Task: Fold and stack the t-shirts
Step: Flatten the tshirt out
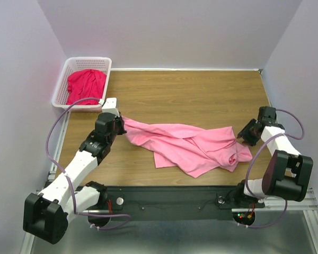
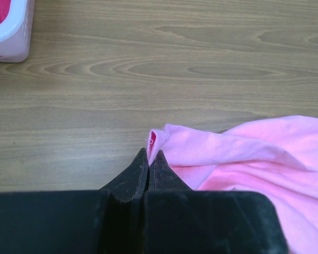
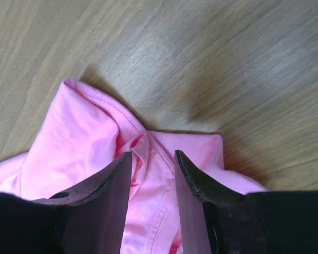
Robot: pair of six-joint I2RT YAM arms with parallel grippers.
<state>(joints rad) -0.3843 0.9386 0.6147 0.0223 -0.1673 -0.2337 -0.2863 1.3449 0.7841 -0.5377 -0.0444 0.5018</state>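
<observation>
Centrally, the pink t-shirt point(image 1: 193, 145) lies crumpled on the near half of the wooden table point(image 1: 201, 90), spanning the space between the two arms. The crimson t-shirt point(image 1: 86, 84) sits bunched inside the white lattice basket point(image 1: 61, 90) at the far left corner, well apart from the pink one.

The left gripper point(image 2: 150, 157) has its fingers pressed together on a small tab of the pink garment's left edge; a sliver of stitched hem shows just beyond the tips. The right gripper point(image 3: 152, 159) stands over the opposite end with its fingers partly apart, astride a raised ridge of seamed fabric. The cloth lies between them but does not appear pinched.

Handling, as judged from the folds: the cotton looks light, limp and easily creased. It should drape and sag from any hold rather than keep its shape, and it is likely to drag along the wood instead of sliding cleanly. Thin single layers may slip from a shallow pinch, so the firmer choice is a stitched hem or seam, taken deep between the fingers. Holds at two far-apart points on one edge would let the arms draw the shirt flat before folding. Which seam the right fingers straddle, collar or sleeve, cannot be told.
</observation>
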